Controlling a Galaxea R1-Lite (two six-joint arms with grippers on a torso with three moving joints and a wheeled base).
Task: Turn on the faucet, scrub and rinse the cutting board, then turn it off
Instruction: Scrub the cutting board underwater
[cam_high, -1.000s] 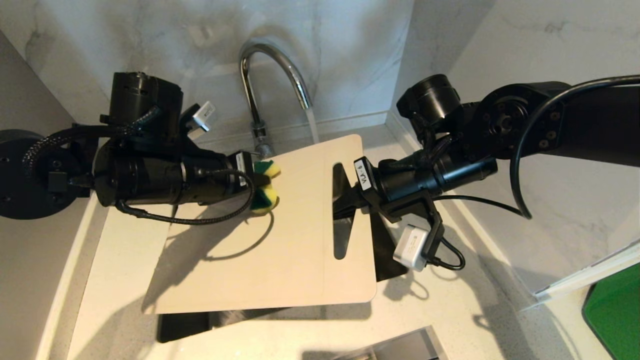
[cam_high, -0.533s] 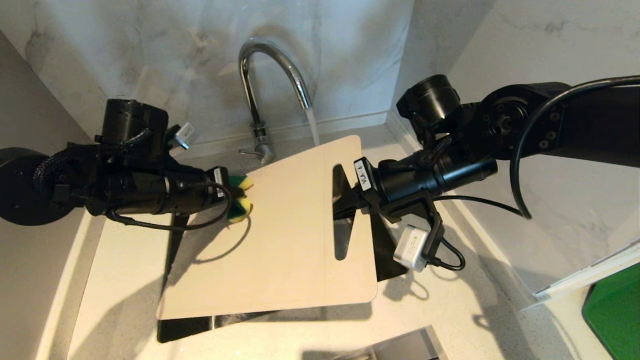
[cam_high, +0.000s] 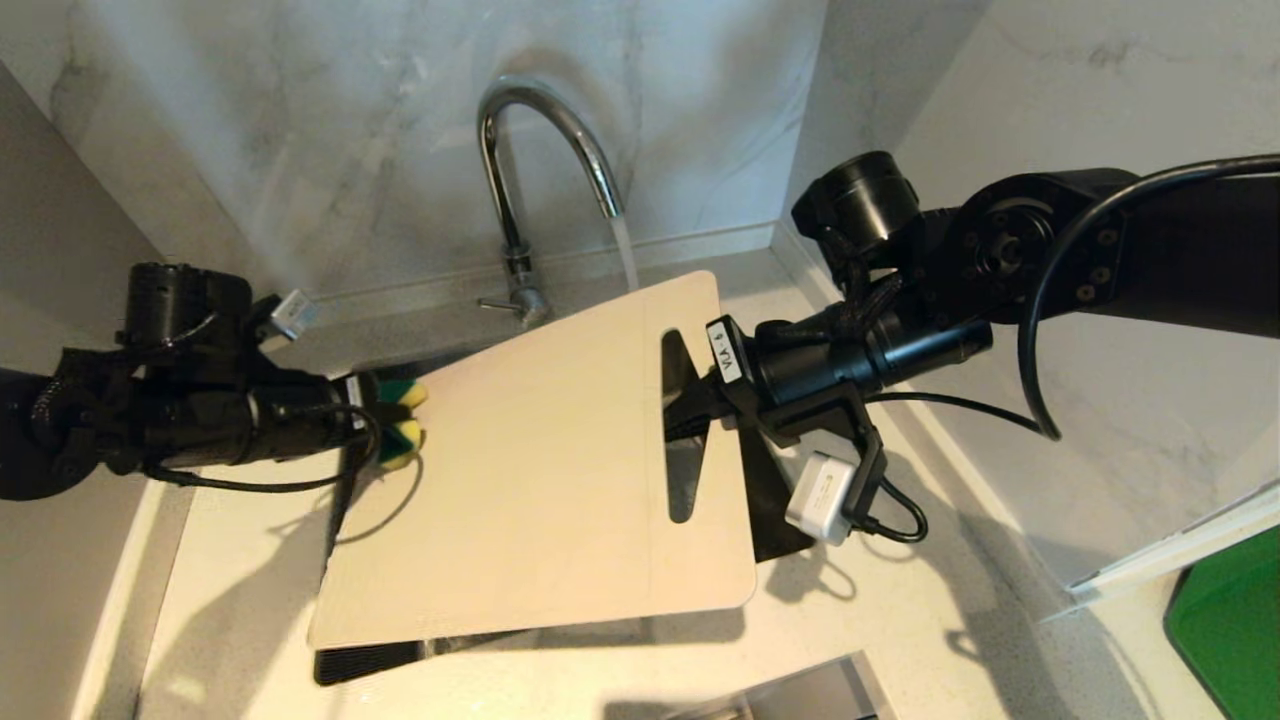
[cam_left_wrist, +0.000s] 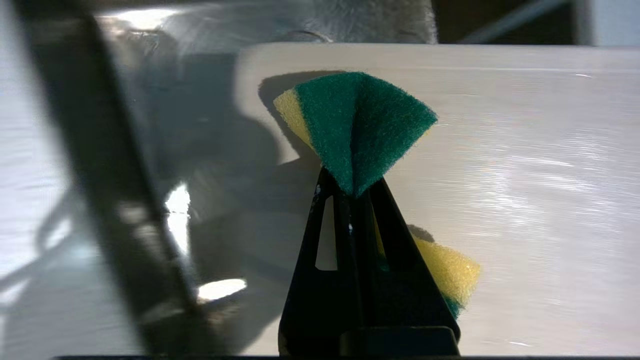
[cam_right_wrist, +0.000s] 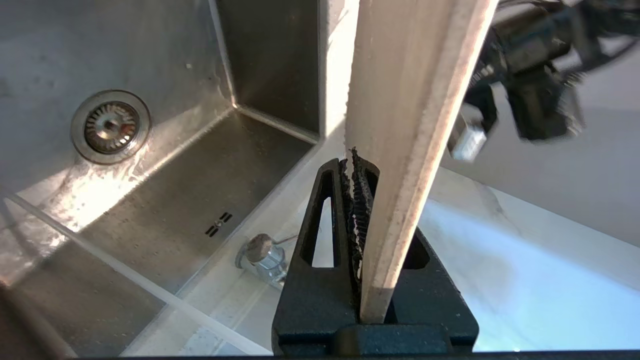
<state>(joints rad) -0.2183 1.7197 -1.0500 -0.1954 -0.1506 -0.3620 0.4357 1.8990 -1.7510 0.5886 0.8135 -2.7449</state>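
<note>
A pale speckled stone desk (cam_high: 900, 620) fills a corner walled in grey-veined marble (cam_high: 330, 130), with a steel sink (cam_right_wrist: 165, 200) sunk into it.

Counted from the left: two black arms, one sponge (cam_high: 400, 436), one faucet (cam_high: 545, 150), one cutting board (cam_high: 540, 480).

The left tool (cam_high: 385, 432) reaches in low from the left edge, its fingers pinched tight on the green-and-yellow sponge, which sits at the board's left edge. The faucet stands behind at the wall, a stream of water (cam_high: 623, 250) falling from its spout onto the far edge of the board. The cutting board is held tilted over the sink, its slot handle toward the right. The right tool (cam_high: 685, 410) is clamped on the board by that slot end.

The left wrist view shows the sponge (cam_left_wrist: 357, 125) folded in the left tool (cam_left_wrist: 357, 200), fanning out against the board's wet face (cam_left_wrist: 525, 175). Only the right wrist view shows the basin below with its round drain strainer (cam_right_wrist: 110, 126), and the board's edge (cam_right_wrist: 400, 150) gripped between the right tool's (cam_right_wrist: 365, 240) ridged pads.
</note>
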